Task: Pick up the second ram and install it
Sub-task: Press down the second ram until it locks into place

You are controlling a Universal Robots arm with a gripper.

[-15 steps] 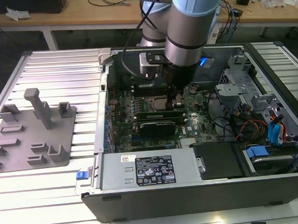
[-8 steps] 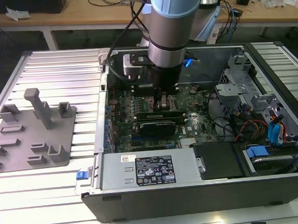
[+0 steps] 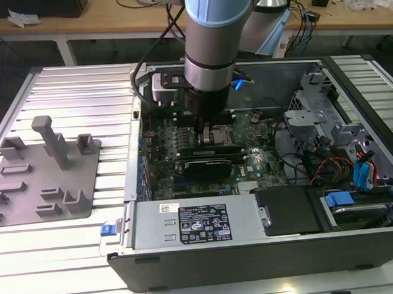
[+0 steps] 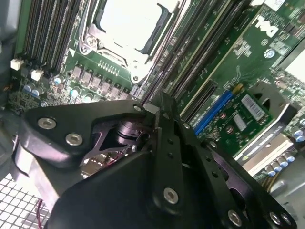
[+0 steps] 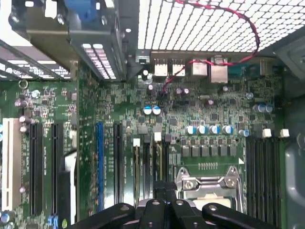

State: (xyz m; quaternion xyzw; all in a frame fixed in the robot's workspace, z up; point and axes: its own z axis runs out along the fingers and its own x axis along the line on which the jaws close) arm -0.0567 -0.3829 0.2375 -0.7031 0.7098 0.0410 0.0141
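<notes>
My gripper [image 3: 208, 134] is low inside the open computer case, right over the memory slots beside the processor socket [image 4: 125, 29]. In the second wrist view its black fingers [image 4: 164, 143] lie pressed together, and I see nothing between them at the gripper's tip [image 4: 153, 109]. In the exterior view a long narrow green ram stick [image 3: 210, 149] stands on edge on the motherboard just in front of the gripper. I cannot tell if the gripper touches it. The first wrist view shows the gripper [image 5: 159, 193] above dark slots [image 5: 151, 162] with white clips.
A black expansion card [image 3: 211, 166] lies just in front of the green stick. The grey holder tray [image 3: 43, 171] with upright posts sits on the ribbed table at the exterior view's left. Drive bays and cables [image 3: 342, 159] crowd the case's right side, and a power supply [image 3: 194, 223] lines its front.
</notes>
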